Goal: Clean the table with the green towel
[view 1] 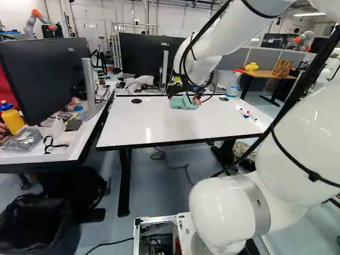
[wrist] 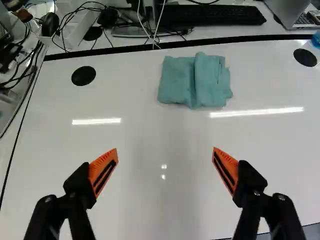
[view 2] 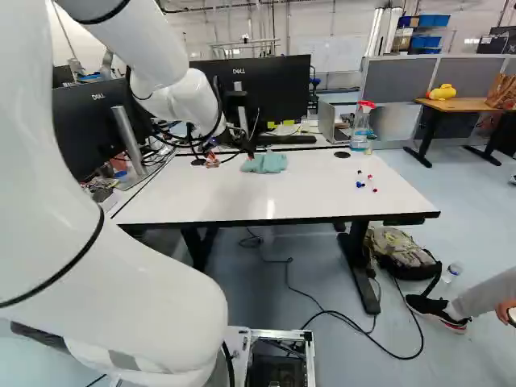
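Observation:
In the right base view my gripper (view 2: 230,159) hangs over the far part of the white table (view 2: 282,197), close to the green towel (view 2: 264,162). The wrist view shows the gripper (wrist: 165,167) with its two orange-padded fingers wide apart and nothing between them but the tabletop beneath. Ahead of the fingers lies the towel (wrist: 195,81), folded and slightly rumpled, flat near the table's far edge and not touched by them. Several small red and blue items (view 2: 364,182) are on the table to the towel's right in the right base view.
Monitors (view 1: 142,56), a keyboard (wrist: 215,15) and cables stand beyond the far edge. A spray bottle (view 2: 360,125) is at the far right corner. A side desk with a monitor (view 1: 45,79) and a yellow bottle (view 1: 11,118) adjoins at the left. Other robots (view 1: 40,20) stand behind.

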You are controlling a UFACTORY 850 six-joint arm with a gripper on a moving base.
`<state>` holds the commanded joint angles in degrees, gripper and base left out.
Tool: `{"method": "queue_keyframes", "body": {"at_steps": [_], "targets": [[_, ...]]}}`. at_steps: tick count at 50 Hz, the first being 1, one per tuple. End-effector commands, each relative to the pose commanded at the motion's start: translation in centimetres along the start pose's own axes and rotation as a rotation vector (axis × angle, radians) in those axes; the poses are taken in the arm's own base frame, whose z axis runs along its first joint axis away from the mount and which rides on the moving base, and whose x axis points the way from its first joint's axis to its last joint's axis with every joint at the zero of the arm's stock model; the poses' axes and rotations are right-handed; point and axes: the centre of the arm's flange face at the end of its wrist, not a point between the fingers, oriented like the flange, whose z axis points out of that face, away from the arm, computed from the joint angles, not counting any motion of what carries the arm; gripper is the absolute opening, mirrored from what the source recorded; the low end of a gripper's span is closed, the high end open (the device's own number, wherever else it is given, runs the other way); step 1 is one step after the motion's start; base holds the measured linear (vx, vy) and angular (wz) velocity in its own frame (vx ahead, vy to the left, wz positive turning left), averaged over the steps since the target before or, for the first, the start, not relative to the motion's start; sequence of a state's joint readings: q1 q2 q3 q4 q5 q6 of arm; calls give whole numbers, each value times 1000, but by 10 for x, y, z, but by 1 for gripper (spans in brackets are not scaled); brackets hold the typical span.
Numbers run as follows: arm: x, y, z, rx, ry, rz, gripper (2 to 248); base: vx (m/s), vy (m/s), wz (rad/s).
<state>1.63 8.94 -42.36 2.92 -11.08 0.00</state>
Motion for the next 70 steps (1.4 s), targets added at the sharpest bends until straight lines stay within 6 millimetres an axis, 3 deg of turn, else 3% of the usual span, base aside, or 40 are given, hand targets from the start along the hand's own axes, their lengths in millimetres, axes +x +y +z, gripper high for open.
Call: {"method": "queue_keyframes", "body": {"at_steps": [38,70], "targets": [[-7,-1,2,1,17,-4,247,0,0,0],[-35,3,14,-6,92,-7,247,0,0,0]]}}
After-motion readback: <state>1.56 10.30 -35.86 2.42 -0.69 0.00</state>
